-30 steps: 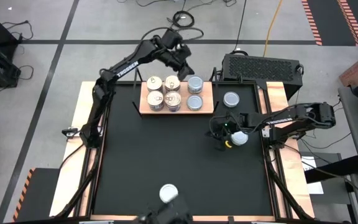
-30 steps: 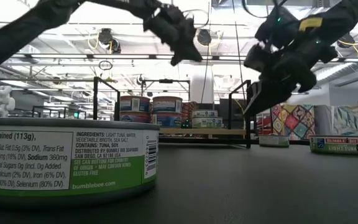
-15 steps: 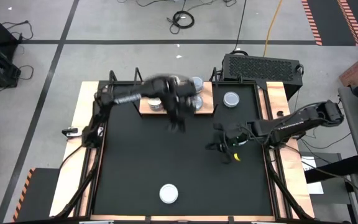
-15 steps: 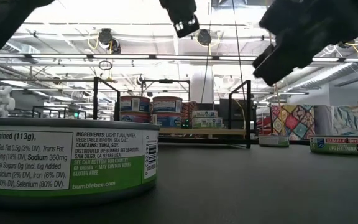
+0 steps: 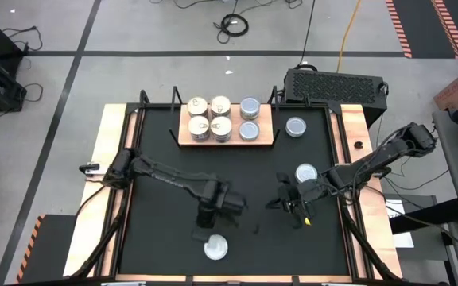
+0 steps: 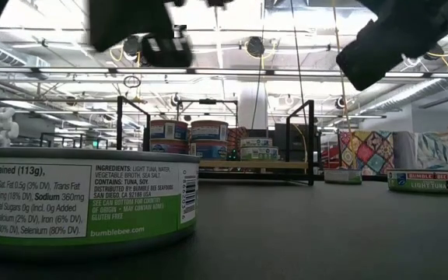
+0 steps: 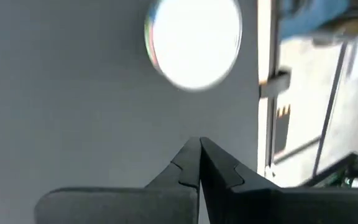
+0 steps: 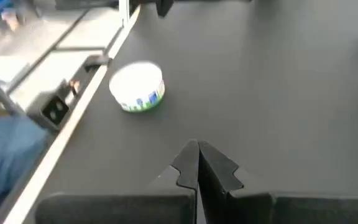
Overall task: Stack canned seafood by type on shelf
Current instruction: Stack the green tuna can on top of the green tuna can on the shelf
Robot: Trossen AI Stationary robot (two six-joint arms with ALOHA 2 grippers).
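Sitting alone near the front edge of the table, the white-topped tin (image 5: 215, 247) is the one we judge to be next in line, and our left gripper (image 5: 213, 226) hovers just beyond it with its two fingers pressed together, holding nothing. We see the same tin (image 7: 193, 41) ahead of those closed fingers in the left wrist view, and it fills the near left of the low view with its green-and-white label (image 6: 84, 198). We expect it to be stiff, fairly heavy for its bulk, and slick on its smooth metal wall, so we would open wide and take it across the side wall, low and square, not by the lid.

Farther off, the shelf (image 5: 226, 141) stands at the far middle of the table with four white-topped tins (image 5: 209, 117) grouped on its left part and two silvery-blue tins (image 5: 249, 117) on its right. One more silvery-blue tin (image 5: 296, 126) rests on the table just right of the shelf. Another tin (image 5: 306, 172) lies on the right side, near our right gripper (image 5: 290, 197), which is also closed and empty; the tin near the front edge shows in the right wrist view (image 8: 137, 86) close to the table's edge rail.
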